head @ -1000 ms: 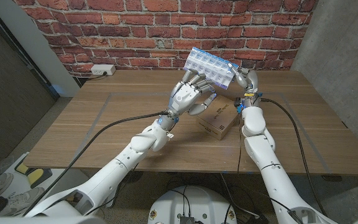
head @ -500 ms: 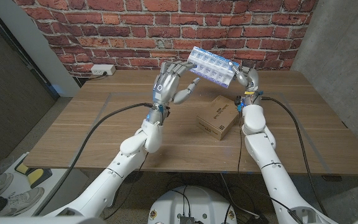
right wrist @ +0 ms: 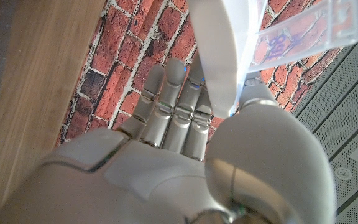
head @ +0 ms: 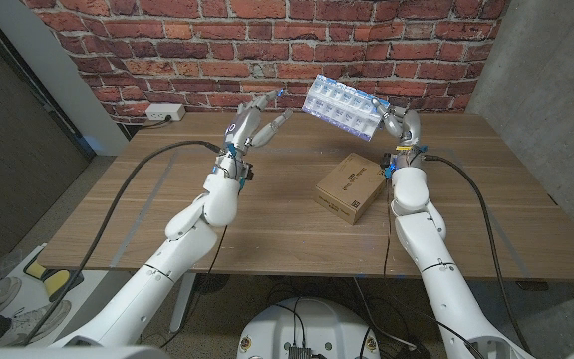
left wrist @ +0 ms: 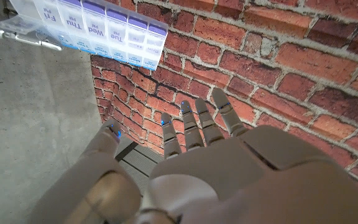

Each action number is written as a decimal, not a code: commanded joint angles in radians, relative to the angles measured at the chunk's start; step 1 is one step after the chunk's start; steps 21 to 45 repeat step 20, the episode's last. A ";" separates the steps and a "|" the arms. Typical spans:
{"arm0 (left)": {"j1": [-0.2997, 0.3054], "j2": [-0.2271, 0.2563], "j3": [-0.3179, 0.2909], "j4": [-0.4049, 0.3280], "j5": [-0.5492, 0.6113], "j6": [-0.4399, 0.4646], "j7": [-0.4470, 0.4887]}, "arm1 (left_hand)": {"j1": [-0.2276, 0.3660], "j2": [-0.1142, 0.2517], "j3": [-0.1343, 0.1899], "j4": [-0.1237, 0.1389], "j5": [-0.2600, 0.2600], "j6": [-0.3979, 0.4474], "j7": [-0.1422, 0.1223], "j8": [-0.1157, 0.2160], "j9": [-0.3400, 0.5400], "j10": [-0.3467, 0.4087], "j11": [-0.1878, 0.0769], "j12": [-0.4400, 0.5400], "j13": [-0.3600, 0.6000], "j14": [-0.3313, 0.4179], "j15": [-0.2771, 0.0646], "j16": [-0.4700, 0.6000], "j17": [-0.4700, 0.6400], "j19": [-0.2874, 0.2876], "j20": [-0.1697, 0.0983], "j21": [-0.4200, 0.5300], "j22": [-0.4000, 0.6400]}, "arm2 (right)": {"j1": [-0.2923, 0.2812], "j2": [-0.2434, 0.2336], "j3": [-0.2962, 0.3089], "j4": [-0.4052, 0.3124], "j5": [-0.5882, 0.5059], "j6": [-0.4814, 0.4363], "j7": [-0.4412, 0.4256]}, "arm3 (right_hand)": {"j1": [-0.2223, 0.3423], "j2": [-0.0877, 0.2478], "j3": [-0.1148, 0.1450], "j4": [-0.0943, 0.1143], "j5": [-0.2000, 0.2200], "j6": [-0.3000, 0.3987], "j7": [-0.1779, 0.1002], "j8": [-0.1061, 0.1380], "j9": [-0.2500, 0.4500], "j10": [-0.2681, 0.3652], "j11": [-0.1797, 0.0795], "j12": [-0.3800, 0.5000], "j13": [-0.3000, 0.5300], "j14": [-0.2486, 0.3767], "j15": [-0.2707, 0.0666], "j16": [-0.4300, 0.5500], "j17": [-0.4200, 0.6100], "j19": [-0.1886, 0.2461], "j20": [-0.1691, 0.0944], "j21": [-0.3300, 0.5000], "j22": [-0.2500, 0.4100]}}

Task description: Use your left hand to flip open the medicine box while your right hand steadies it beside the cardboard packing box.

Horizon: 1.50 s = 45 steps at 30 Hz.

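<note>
The medicine box (head: 342, 105) is a clear weekly pill organiser with blue-lidded compartments, held tilted in the air above the table's far side. My right hand (head: 399, 128) grips its right end; in the right wrist view the translucent box (right wrist: 229, 50) sits between the thumb and fingers of that hand (right wrist: 179, 143). My left hand (head: 252, 118) hovers left of the box with its fingers stretched out and apart, holding nothing and not touching it. The left wrist view shows the box's day labels (left wrist: 98, 25) beyond the left hand (left wrist: 197, 155). The cardboard packing box (head: 350, 187) lies on the table below.
A brick wall (head: 217, 50) stands right behind the table (head: 147, 199). A white power strip (head: 164, 113) sits at the table's far left corner. Black cables (head: 167, 150) trail from both arms over the tabletop. A grey wall (head: 546, 70) rises at the right.
My left hand has pulled away from the medicine box, moving left and up with its fingers straightened. The right hand still holds the box aloft, at about the same height.
</note>
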 commanded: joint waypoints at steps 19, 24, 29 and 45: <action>-0.065 0.137 -0.040 0.122 -0.544 0.069 -0.362 | -0.056 -0.002 -0.031 0.029 -0.003 -0.139 0.018 -0.102 -0.012 -0.160 0.048 -0.061 -0.067 -0.113 0.078 -0.104 -0.143 -0.270 0.038 -0.087 -0.005 | -0.065 0.041 -0.090 -0.070 -0.130 -0.097 -0.118 | 0.100 0.090 0.009 0.001 0.003 0.012 0.000 0.002 0.002 0.052 -0.043 -0.001 0.003 0.000 -0.077 0.000 -0.001 0.006 -0.078 -0.006 0.001; -0.060 0.143 -0.044 0.117 -0.544 0.071 -0.362 | -0.057 -0.001 -0.031 0.029 -0.003 -0.142 0.019 -0.104 -0.012 -0.162 0.050 -0.061 -0.068 -0.114 0.079 -0.104 -0.144 -0.273 0.038 -0.089 -0.005 | -0.061 0.043 -0.094 -0.066 -0.129 -0.094 -0.119 | 0.100 0.090 0.009 0.001 0.003 0.011 -0.001 0.002 0.002 0.053 -0.044 -0.002 0.001 0.001 -0.077 0.000 -0.001 0.007 -0.079 -0.006 0.001; -0.060 0.143 -0.044 0.117 -0.544 0.071 -0.362 | -0.057 -0.001 -0.031 0.029 -0.003 -0.142 0.019 -0.104 -0.012 -0.162 0.050 -0.061 -0.068 -0.114 0.079 -0.104 -0.144 -0.273 0.038 -0.089 -0.005 | -0.061 0.043 -0.094 -0.066 -0.129 -0.094 -0.119 | 0.100 0.090 0.009 0.001 0.003 0.011 -0.001 0.002 0.002 0.053 -0.044 -0.002 0.001 0.001 -0.077 0.000 -0.001 0.007 -0.079 -0.006 0.001; -0.060 0.143 -0.044 0.117 -0.544 0.071 -0.362 | -0.057 -0.001 -0.031 0.029 -0.003 -0.142 0.019 -0.104 -0.012 -0.162 0.050 -0.061 -0.068 -0.114 0.079 -0.104 -0.144 -0.273 0.038 -0.089 -0.005 | -0.061 0.043 -0.094 -0.066 -0.129 -0.094 -0.119 | 0.100 0.090 0.009 0.001 0.003 0.011 -0.001 0.002 0.002 0.053 -0.044 -0.002 0.001 0.001 -0.077 0.000 -0.001 0.007 -0.079 -0.006 0.001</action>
